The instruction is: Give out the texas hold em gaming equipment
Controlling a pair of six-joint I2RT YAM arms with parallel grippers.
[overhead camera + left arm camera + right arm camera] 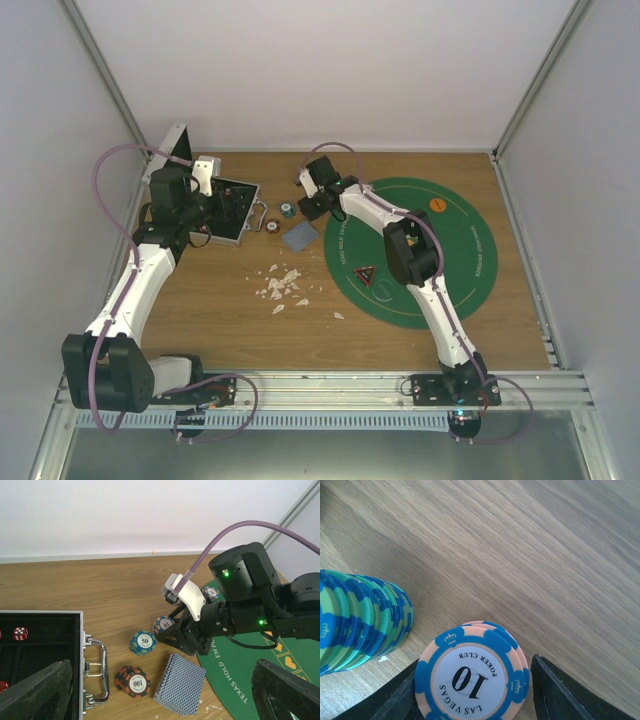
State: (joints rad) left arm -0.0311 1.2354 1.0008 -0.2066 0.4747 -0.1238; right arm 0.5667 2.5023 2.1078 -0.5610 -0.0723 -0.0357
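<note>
Black fingers of right gripper: spread, astride the 10 chips lying flat on wood; close at their nine o'clock side, sliver of wood showing at three. Green 50 stack at nine o'clock of those, apart. Orange-black stack and cards beside the case, off the mat past its nine-to-ten o'clock rim. On mat: orange button at one, triangle token at eight. Left gripper: spread wide, holding nothing, above case edge.
</note>
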